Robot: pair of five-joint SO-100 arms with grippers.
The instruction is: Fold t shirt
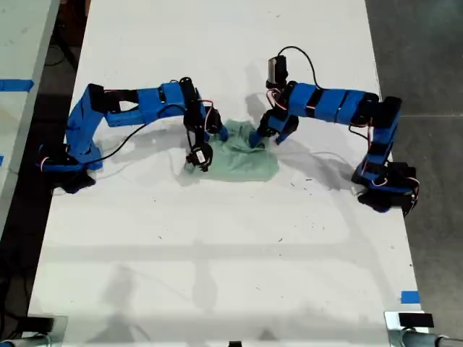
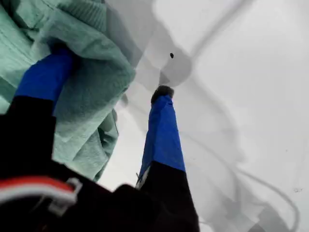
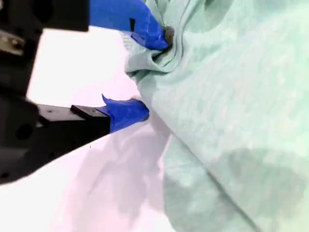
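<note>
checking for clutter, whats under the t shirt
The t shirt lies crumpled on the white table. Bare tabletop shows all around it, but anything beneath the bunched cloth is covered and cannot be seen.

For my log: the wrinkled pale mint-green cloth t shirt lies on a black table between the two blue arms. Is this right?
Not quite: the table is white, not black, as the exterior view shows. The rest holds: the wrinkled pale mint-green cloth t shirt lies on it between the two blue arms.

White table (image 1: pixel 217 275), blue tape (image 1: pixel 409 296) at its edge.
</note>
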